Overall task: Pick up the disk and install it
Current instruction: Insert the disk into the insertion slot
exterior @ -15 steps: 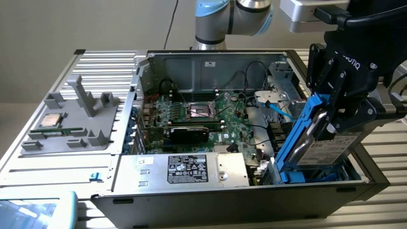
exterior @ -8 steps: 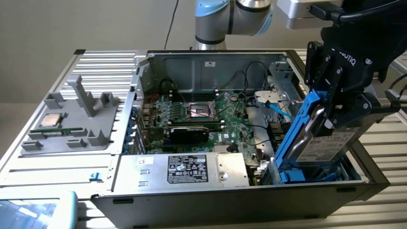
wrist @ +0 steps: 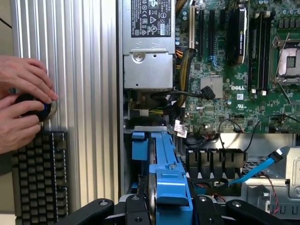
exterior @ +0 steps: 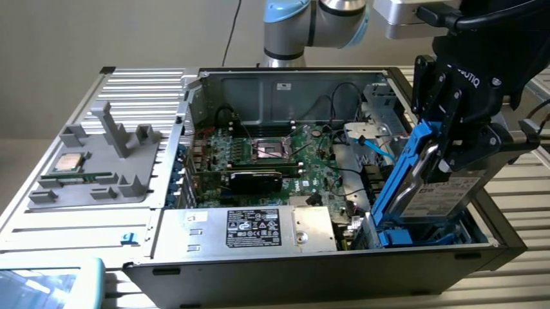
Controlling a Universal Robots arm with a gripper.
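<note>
The black end effector (exterior: 447, 161), with lettering ending in "TIQ" on its body, is clamped onto the blue carrier frame of the disk (exterior: 434, 196). The disk stands tilted with its white printed label facing outward, its lower end in the drive bay at the exterior view's right corner of the open computer case (exterior: 301, 273). Farther off lie the green motherboard (wrist: 225, 70) marked "DELL" and the silver power supply (exterior: 257, 228) with a black label, and a person's hands (wrist: 23, 79) rest on a dark knob beside a keyboard (wrist: 40, 178) on the ribbed worktop (wrist: 84, 70).
</note>
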